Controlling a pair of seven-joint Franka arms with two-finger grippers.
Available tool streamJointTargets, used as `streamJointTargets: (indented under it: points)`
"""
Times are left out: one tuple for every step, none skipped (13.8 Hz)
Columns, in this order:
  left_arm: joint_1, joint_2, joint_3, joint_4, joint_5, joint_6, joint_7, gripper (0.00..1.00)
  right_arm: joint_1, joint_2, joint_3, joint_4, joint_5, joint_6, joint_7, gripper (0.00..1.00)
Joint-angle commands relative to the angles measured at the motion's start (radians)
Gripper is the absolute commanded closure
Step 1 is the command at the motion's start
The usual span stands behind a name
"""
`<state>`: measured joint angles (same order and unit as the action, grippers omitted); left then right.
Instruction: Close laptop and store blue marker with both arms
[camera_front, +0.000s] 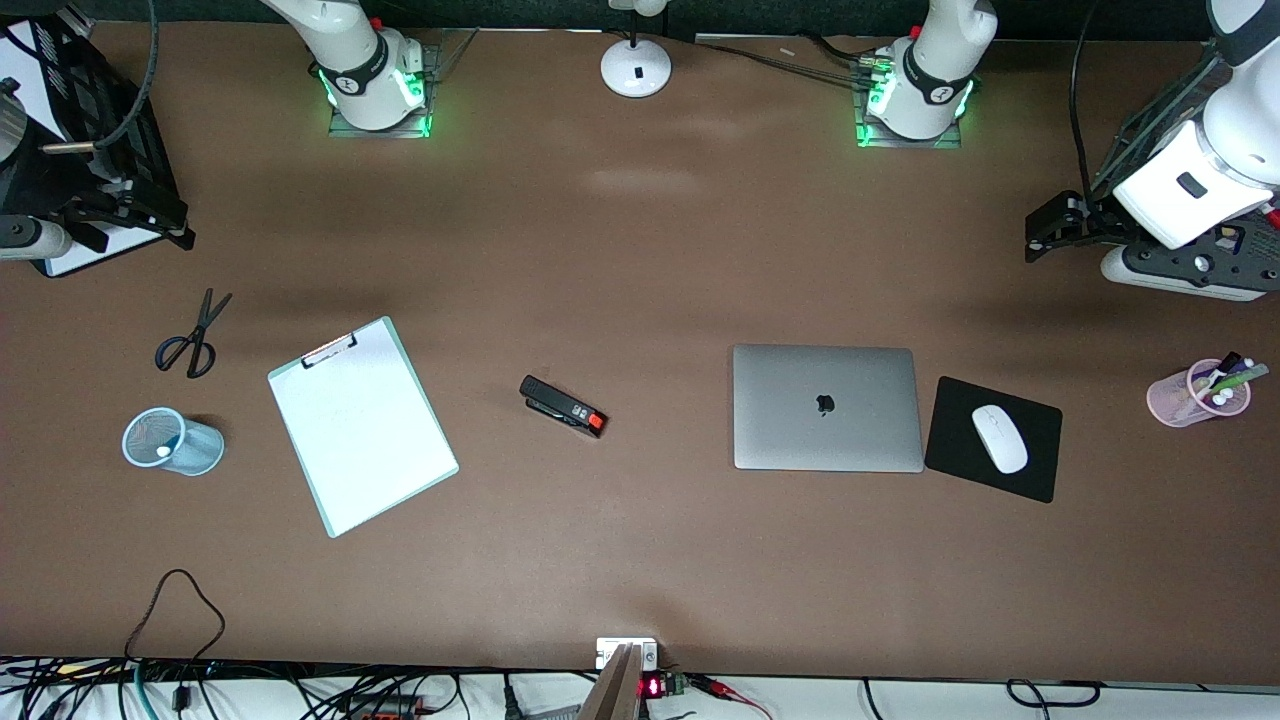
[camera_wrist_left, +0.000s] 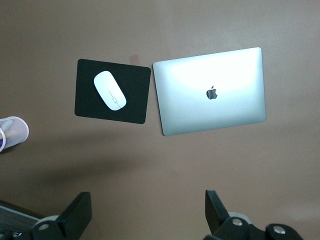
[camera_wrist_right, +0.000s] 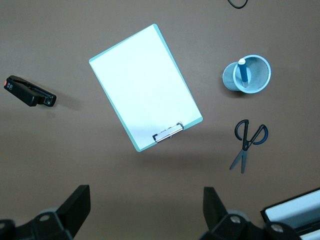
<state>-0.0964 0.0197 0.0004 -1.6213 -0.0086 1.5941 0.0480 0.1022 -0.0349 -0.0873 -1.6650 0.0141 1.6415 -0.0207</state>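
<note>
While the laptop (camera_front: 827, 407) lies closed on the tabletop (camera_front: 640, 250) beside the mouse pad (camera_front: 994, 440), the blue marker (camera_wrist_right: 243, 74) stands in the blue mesh cup (camera_front: 172, 441). A pink cup (camera_front: 1198, 393) holds other markers. Left claw (camera_wrist_left: 145, 212) and right claw (camera_wrist_right: 145, 210) hang open, empty.

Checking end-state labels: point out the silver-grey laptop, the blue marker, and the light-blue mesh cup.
Slim silver-grey laptop (camera_front: 827, 407): front view, middle of the closed lid, at the logo.
Blue marker (camera_wrist_right: 243, 74): right wrist view, its blue barrel inside the cup.
Light-blue mesh cup (camera_front: 199, 447): front view, its outer wall.
</note>
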Motion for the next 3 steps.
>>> streamJointTargets:
  points:
    - [-0.003,0.009,0.004,0.026,-0.016,-0.023,-0.007,0.00,-0.006,-0.006,0.001,0.011,0.000,-0.019,-0.016,0.00]
    - [-0.002,0.009,0.004,0.026,-0.017,-0.023,-0.005,0.00,-0.006,-0.006,0.001,0.011,0.000,-0.019,-0.015,0.00]
    - [0.000,0.009,0.006,0.026,-0.017,-0.023,-0.005,0.00,-0.002,-0.006,0.003,0.011,0.000,-0.019,-0.010,0.00]
